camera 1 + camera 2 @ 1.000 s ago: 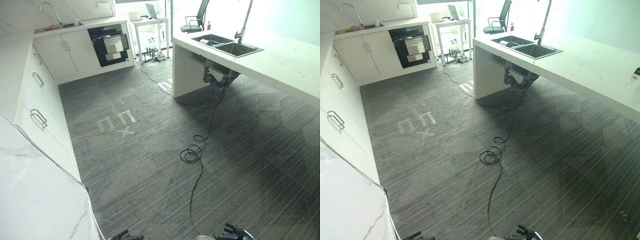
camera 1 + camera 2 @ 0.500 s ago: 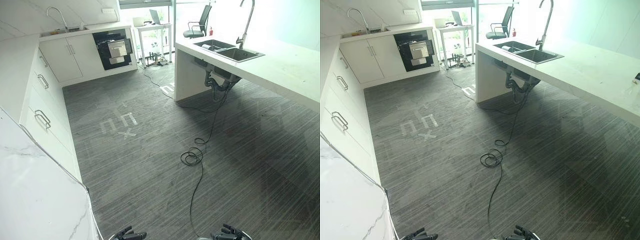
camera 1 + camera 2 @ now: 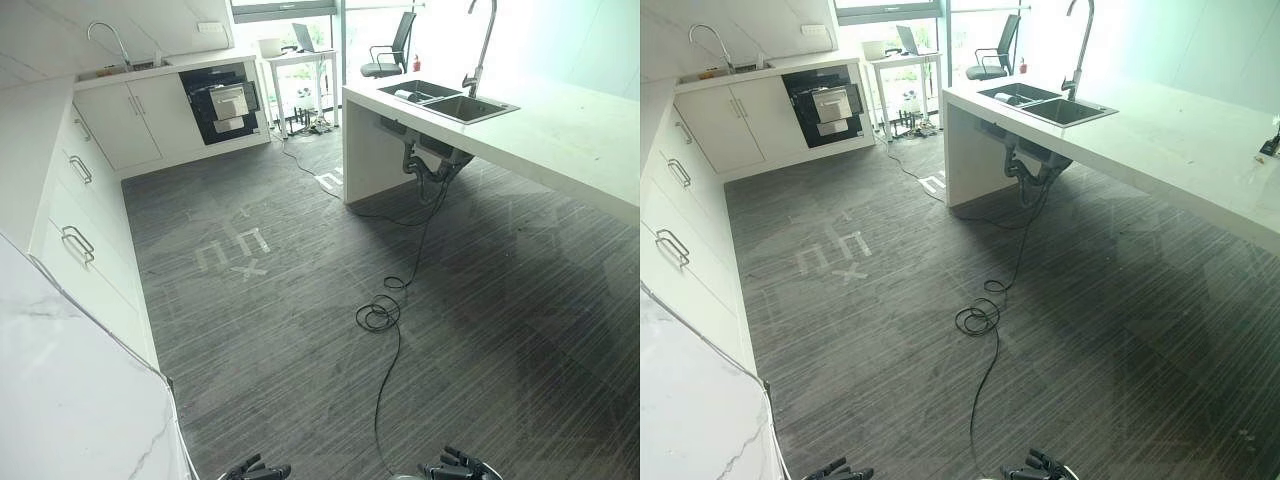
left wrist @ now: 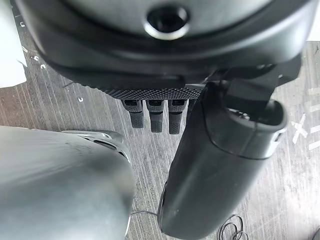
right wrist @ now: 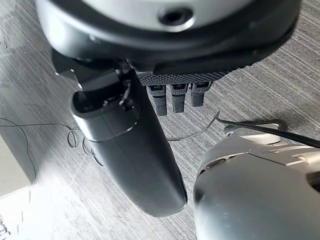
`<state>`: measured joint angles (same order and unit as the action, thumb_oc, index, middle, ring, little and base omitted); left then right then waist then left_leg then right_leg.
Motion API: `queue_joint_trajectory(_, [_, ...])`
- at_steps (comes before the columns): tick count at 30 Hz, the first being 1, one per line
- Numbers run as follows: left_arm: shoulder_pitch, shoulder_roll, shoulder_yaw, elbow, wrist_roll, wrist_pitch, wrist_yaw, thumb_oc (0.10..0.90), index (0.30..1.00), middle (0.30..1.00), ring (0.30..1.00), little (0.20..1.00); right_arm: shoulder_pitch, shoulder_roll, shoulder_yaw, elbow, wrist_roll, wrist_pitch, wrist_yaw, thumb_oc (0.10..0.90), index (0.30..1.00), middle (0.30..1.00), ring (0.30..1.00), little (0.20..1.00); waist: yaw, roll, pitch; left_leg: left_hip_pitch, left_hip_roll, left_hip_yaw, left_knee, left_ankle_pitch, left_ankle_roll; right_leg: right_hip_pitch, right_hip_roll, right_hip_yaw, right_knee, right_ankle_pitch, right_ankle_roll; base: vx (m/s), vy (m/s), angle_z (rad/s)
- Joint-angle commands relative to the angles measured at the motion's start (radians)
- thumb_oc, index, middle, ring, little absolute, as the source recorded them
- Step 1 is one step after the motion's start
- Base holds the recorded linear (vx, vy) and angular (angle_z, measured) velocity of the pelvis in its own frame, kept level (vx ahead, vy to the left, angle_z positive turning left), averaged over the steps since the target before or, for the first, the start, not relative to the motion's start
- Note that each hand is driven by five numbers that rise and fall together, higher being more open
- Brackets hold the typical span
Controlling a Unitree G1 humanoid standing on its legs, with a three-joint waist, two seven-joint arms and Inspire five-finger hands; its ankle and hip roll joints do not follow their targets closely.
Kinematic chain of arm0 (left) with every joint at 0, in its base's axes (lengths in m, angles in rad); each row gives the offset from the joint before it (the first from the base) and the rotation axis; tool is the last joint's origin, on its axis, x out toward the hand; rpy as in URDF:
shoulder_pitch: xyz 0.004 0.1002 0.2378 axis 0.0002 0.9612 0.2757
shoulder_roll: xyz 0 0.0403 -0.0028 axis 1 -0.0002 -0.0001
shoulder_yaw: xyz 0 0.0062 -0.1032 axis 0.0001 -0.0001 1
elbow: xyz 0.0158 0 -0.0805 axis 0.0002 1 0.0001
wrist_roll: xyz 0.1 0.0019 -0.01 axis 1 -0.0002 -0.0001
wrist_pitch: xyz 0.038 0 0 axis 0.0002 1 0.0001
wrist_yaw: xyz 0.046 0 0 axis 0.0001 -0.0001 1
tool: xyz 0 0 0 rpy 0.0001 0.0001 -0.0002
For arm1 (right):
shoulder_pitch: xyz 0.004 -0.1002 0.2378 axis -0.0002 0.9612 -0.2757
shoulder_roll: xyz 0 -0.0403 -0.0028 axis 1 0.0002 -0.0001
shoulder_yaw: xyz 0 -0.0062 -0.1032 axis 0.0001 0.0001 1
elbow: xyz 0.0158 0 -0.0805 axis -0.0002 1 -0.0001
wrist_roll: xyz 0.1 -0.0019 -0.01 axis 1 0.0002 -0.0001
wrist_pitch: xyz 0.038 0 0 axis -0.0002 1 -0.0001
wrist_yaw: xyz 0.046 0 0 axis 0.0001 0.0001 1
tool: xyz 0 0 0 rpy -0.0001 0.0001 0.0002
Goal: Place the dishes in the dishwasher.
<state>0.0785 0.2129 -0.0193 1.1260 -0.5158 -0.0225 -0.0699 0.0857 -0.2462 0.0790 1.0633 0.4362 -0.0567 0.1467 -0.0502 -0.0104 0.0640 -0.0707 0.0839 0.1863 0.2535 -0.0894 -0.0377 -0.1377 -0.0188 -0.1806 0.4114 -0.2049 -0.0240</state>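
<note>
Where the far cabinet run ends, a black built-in dishwasher (image 3: 222, 100) stands open with a grey rack (image 3: 229, 96) pulled out; its contents cannot be told. A steel double sink (image 3: 448, 101) holds a pale cylinder lying on its side (image 3: 404, 94). Grey plank floor (image 3: 300, 300) lies open, well beyond the fingers. Left hand (image 4: 150, 107) and right hand (image 5: 172, 95) hang low, fingers straight, apart, holding nothing.

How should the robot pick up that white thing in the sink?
From above. The white thing lies low in the far basin of the sink, sunk in the counter, so the walls block a sideways reach. Pinching it across its width is probably best; its exact shape is too small to tell.
</note>
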Motion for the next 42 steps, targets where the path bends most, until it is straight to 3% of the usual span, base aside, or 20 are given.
queue_joint_trajectory(1, [-0.064,0.016,0.051,-0.108,-0.136,-0.096,-0.007,0.800,0.900,0.900,0.900,0.900,-0.061,-0.055,0.024,-0.179,0.048,-0.053,0.009,0.800,0.900,0.900,0.900,0.900,0.024,-0.028,0.080,0.071,-0.042,0.051,0.047,-0.030,-0.023,0.103,-0.037,-0.020,-0.111,-0.035,0.060,0.03,-0.183,-0.20])
queue_joint_trajectory(2, [-0.064,0.016,0.052,-0.111,-0.138,-0.098,-0.009,0.800,0.900,0.900,0.900,0.900,-0.061,-0.055,0.025,-0.185,0.050,-0.053,0.009,0.800,0.900,0.900,0.900,0.900,0.025,-0.030,0.082,0.070,-0.042,0.052,0.047,-0.022,-0.025,0.104,-0.038,-0.019,-0.111,-0.035,0.059,0.05,-0.288,-0.31])
queue_joint_trajectory(3, [-0.058,0.017,0.056,-0.149,-0.146,-0.126,-0.033,0.800,0.900,0.900,0.900,0.900,-0.056,-0.069,0.032,-0.255,0.045,-0.075,0.011,0.800,0.900,0.900,0.900,0.900,0.036,-0.063,0.109,0.031,-0.043,0.068,0.129,0.056,-0.029,0.110,-0.059,-0.005,-0.111,-0.033,0.044,0.03,-0.213,-0.26])
queue_joint_trajectory(5, [-0.052,0.020,0.056,-0.199,-0.139,-0.150,-0.040,0.800,0.900,0.900,0.900,0.900,-0.047,-0.078,0.037,-0.313,0.049,-0.090,0.015,0.800,0.900,0.900,0.900,0.900,0.040,-0.066,0.127,-0.052,-0.021,0.062,0.229,0.078,-0.035,0.114,-0.050,-0.002,-0.111,-0.030,0.036,0.06,-0.184,0.03])
queue_joint_trajectory(8, [-0.026,0.012,0.050,-0.330,-0.136,-0.181,-0.032,0.800,0.900,0.900,0.900,0.900,-0.036,-0.073,0.035,-0.425,0.024,-0.089,-0.002,0.800,0.900,0.900,0.900,0.900,0.053,-0.054,0.155,-0.069,-0.026,0.097,0.076,0.094,-0.026,0.143,-0.030,0.013,-0.111,-0.041,0.055,0.19,0.022,-0.09])
queue_joint_trajectory(10, [0.031,0.022,0.038,-0.475,-0.132,-0.200,-0.019,0.800,0.900,0.900,0.900,0.900,-0.006,-0.071,0.017,-0.536,0.019,-0.054,0.013,0.800,0.900,0.900,0.900,0.900,0.050,0.005,0.157,-0.169,0.044,0.069,0.047,0.057,-0.052,0.162,0.038,0.019,-0.111,-0.062,0.068,0.40,0.199,-0.56])
queue_joint_trajectory(12, [0.121,0.033,0.061,-0.621,-0.133,-0.231,-0.057,0.800,0.900,0.900,0.900,0.900,0.082,-0.095,-0.031,-0.677,-0.005,-0.072,0.081,0.800,0.900,0.900,0.900,0.900,0.067,0.046,0.151,-0.285,0.088,-0.028,0.047,0.126,-0.101,0.206,0.102,0.063,-0.111,-0.102,0.048,0.58,0.300,-0.77])
queue_joint_trajectory(16, [0.150,0.028,0.068,-0.681,-0.144,-0.241,-0.075,0.800,0.900,0.900,0.900,0.900,0.105,-0.109,-0.054,-0.742,0.005,-0.081,0.104,0.800,0.900,0.900,0.900,0.900,0.060,0.047,0.149,-0.257,0.074,-0.018,0.047,0.098,-0.088,0.257,0.082,0.081,-0.111,-0.122,0.055,0.44,0.312,-0.42])
queue_joint_trajectory(19, [0.130,0.077,0.072,-0.755,-0.107,-0.221,-0.081,0.800,0.900,0.900,0.900,0.900,0.114,-0.098,-0.060,-0.812,-0.002,-0.067,0.098,0.800,0.900,0.900,0.900,0.900,0.063,0.016,0.089,-0.195,0.027,0.047,0.047,-0.013,-0.002,0.345,0.013,0.068,-0.111,-0.120,0.114,0.46,0.375,0.02])
queue_joint_trajectory(20, [0.131,0.077,0.072,-0.756,-0.106,-0.221,-0.080,0.800,0.900,0.900,0.900,0.900,0.115,-0.098,-0.060,-0.813,-0.003,-0.066,0.098,0.800,0.900,0.900,0.900,0.900,0.063,0.015,0.089,-0.195,0.026,0.047,0.047,-0.014,-0.002,0.346,0.012,0.067,-0.111,-0.120,0.115,0.20,0.153,0.12])
queue_joint_trajectory(21, [0.127,0.084,0.072,-0.763,-0.100,-0.218,-0.081,0.800,0.900,0.900,0.900,0.900,0.112,-0.096,-0.058,-0.820,-0.008,-0.067,0.095,0.800,0.900,0.900,0.900,0.900,0.064,0.011,0.083,-0.189,0.018,0.045,0.047,-0.022,0.006,0.348,0.002,0.062,-0.111,-0.097,0.124,0.21,0.133,0.19])
queue_joint_trajectory(24, [0.101,0.127,0.071,-0.799,-0.063,-0.196,-0.094,0.800,0.900,0.900,0.900,0.900,0.097,-0.077,-0.059,-0.867,0.004,-0.054,0.064,0.800,0.900,0.900,0.900,0.900,0.062,-0.010,0.058,-0.149,-0.045,-0.011,0.047,-0.066,0.060,0.386,-0.034,0.021,-0.110,0.168,0.202,0.32,0.198,0.15])
queue_joint_trajectory(26, [0.085,0.137,0.062,-0.813,-0.042,-0.185,-0.094,0.800,0.900,0.900,0.900,0.900,0.096,-0.063,-0.057,-0.890,0.009,-0.050,0.045,0.800,0.900,0.900,0.900,0.900,0.065,-0.003,0.052,-0.134,-0.073,-0.046,0.047,-0.077,0.076,0.306,-0.049,0.005,0.086,0.267,0.216,0.27,0.233,0.59])
queue_joint_trajectory(27, [0.081,0.141,0.052,-0.820,-0.023,-0.189,-0.085,0.800,0.900,0.900,0.900,0.900,0.098,-0.052,-0.046,-0.906,0.009,-0.049,0.039,0.800,0.900,0.900,0.900,0.900,0.069,0.015,0.054,-0.116,-0.090,-0.080,0.047,-0.094,0.093,0.215,-0.076,0.002,0.308,0.305,0.212,0.27,0.260,0.75])
queue_joint_trajectory(29, [0.087,0.145,0.044,-0.834,-0.006,-0.195,-0.062,0.800,0.900,0.900,0.900,0.900,0.092,-0.048,-0.020,-0.910,0.006,-0.055,0.040,0.800,0.900,0.900,0.900,0.900,0.065,0.030,0.070,-0.075,-0.105,-0.095,0.047,-0.115,0.106,0.054,-0.104,0.004,0.458,0.303,0.193,0.25,0.212,0.37])
queue_joint_trajectory(31, [0.099,0.150,0.041,-0.849,-0.034,-0.187,-0.048,0.800,0.900,0.900,0.900,0.900,0.086,-0.064,0.003,-0.921,0.002,-0.053,0.037,0.800,0.900,0.900,0.900,0.900,0.054,0.036,0.084,-0.057,-0.114,-0.104,0.047,-0.102,0.093,-0.032,-0.053,-0.047,0.325,0.219,0.157,0.32,0.048,-0.17])
queue_joint_trajectory(33, [0.104,0.152,0.047,-0.860,-0.050,-0.169,-0.064,0.800,0.900,0.900,0.900,0.900,0.102,-0.075,-0.001,-0.942,0.013,-0.050,0.040,0.800,0.900,0.900,0.900,0.900,0.041,0.024,0.092,-0.037,-0.124,-0.101,0.047,-0.108,0.082,-0.030,-0.037,-0.101,0.101,0.222,0.158,0.39,-0.070,0.07])
queue_joint_trajectory(35, [0.120,0.158,0.058,-0.890,-0.047,-0.148,-0.100,0.800,0.900,0.900,0.900,0.900,0.167,-0.096,-0.050,-0.974,0.050,-0.063,0.076,0.800,0.900,0.900,0.900,0.900,0.000,-0.019,0.119,0.034,-0.161,-0.101,0.047,-0.149,0.068,-0.112,-0.084,-0.105,-0.111,0.223,0.177,0.62,-0.183,0.91])
queue_joint_trajectory(38, [0.131,0.153,0.058,-0.910,-0.069,-0.154,-0.089,0.800,0.900,0.900,0.900,0.900,0.186,-0.105,-0.065,-0.986,0.053,-0.083,0.085,0.800,0.900,0.900,0.900,0.900,-0.021,-0.017,0.123,0.093,-0.176,-0.115,0.047,-0.193,0.068,-0.223,-0.122,-0.068,-0.111,0.196,0.182,0.53,-0.144,0.86])
queue_joint_trajectory(42, [0.134,0.152,0.054,-0.950,-0.050,-0.163,-0.064,0.800,0.900,0.900,0.900,0.900,0.157,-0.117,-0.050,-1.021,0.056,-0.071,0.038,0.800,0.900,0.900,0.900,0.900,-0.023,-0.023,0.090,0.162,-0.196,-0.108,0.047,-0.268,0.084,-0.182,-0.123,-0.070,-0.111,0.208,0.185,0.48,-0.198,-0.10])
